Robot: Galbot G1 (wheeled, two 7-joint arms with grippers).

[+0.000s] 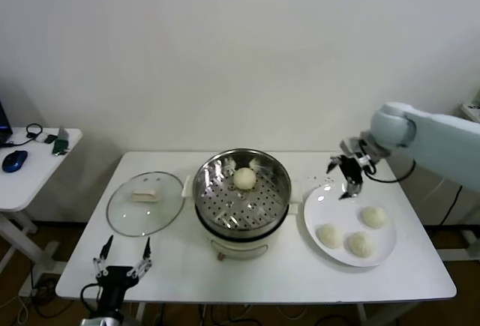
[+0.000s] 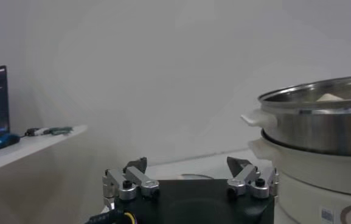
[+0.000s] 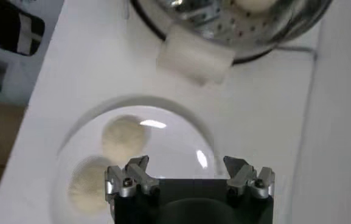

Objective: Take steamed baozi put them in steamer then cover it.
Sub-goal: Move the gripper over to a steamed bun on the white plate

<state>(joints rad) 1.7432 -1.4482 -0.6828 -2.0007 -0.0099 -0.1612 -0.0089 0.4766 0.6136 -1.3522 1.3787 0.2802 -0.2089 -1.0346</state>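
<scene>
Three smooth cream-white round buns (image 1: 361, 234) are waiting on the flat white plate (image 1: 316, 206) while the right tool (image 1: 344, 177), fingers apart, is hovering over its far rim, risking squashing soft dough or nudging a bun off, as the left tool (image 1: 122, 260), also apart, is idling near.

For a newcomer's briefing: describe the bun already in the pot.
Start at the shiny steel steamer in the middle of the white table. On its holed tray lies one cream bun, near the back; the other three sit on the white plate beside it.

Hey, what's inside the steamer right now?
One steamed baozi sits on the perforated tray inside the steamer, toward the far side. The rest of the tray is bare. Whatever lies under the tray is hidden.
</scene>
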